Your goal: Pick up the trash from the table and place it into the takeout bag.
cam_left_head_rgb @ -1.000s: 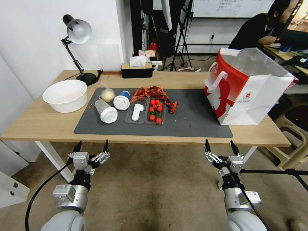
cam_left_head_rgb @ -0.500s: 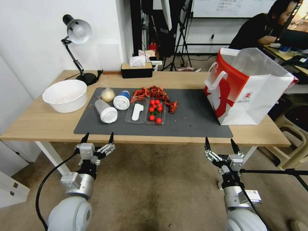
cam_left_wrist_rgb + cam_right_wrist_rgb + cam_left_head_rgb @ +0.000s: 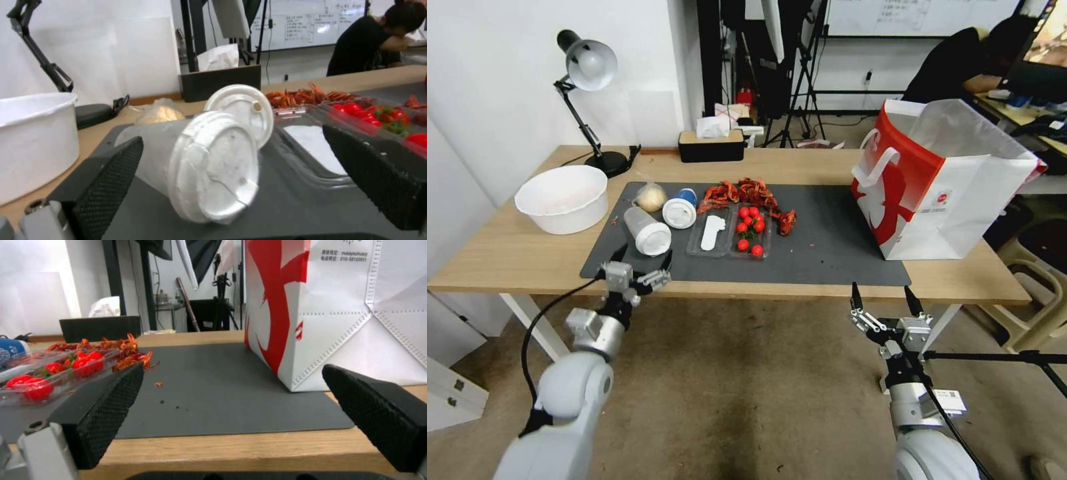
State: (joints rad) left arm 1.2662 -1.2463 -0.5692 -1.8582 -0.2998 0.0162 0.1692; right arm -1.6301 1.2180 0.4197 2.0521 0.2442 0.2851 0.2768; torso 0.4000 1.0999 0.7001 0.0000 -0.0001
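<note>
A clear cup with a white lid (image 3: 646,231) lies on its side on the dark mat (image 3: 827,247) of the table (image 3: 507,257), lid toward me. Behind it are a blue-white cup (image 3: 681,209) and a small clear bag with a yellowish lump (image 3: 650,197). My left gripper (image 3: 644,255) is open at the mat's front edge, just short of the clear cup (image 3: 200,166), which sits between its fingers (image 3: 106,180). The red-and-white takeout bag (image 3: 940,180) stands open at the table's right. My right gripper (image 3: 880,293) hangs open short of the front edge, facing the bag (image 3: 333,313).
A clear tray of cherry tomatoes (image 3: 750,230) and a heap of red shell scraps (image 3: 747,193) lie mid-mat. A large white bowl (image 3: 564,198), a desk lamp (image 3: 587,67) and a black tissue box (image 3: 712,145) stand at the left and back.
My left arm has reached forward from short of the table edge to the mat's front, closing in on the clear cup. The right gripper has risen only slightly.
</note>
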